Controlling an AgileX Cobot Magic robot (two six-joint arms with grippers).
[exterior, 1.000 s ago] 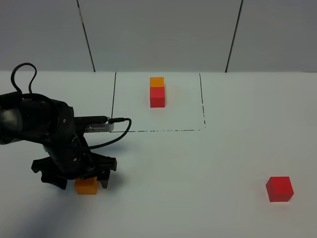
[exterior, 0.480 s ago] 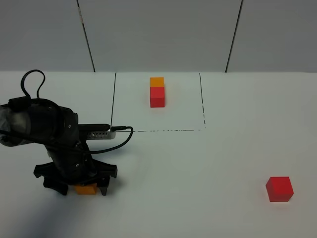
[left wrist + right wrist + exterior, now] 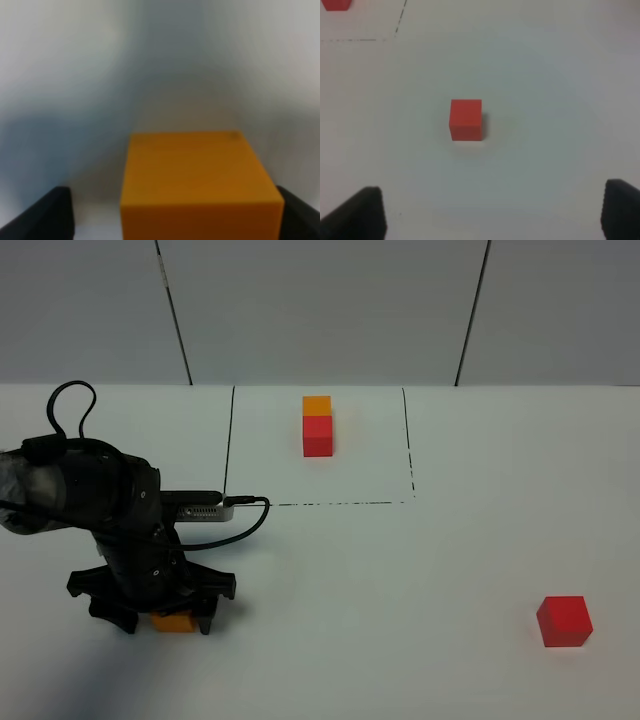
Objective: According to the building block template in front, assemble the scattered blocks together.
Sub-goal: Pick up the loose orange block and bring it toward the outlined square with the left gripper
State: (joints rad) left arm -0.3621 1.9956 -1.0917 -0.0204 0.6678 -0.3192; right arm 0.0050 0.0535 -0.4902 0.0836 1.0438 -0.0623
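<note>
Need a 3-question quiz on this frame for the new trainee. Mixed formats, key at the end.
1. Fill in: the building block template joins a red cube to an ___ one.
2. Relative to the drawn outline, where is the loose red cube? A) inside it B) outside it, on the right side of the table C) on its line
3. True or false: the left gripper has a jaw on each side of the loose orange cube.
Key: 1 orange; 2 B; 3 true.
</note>
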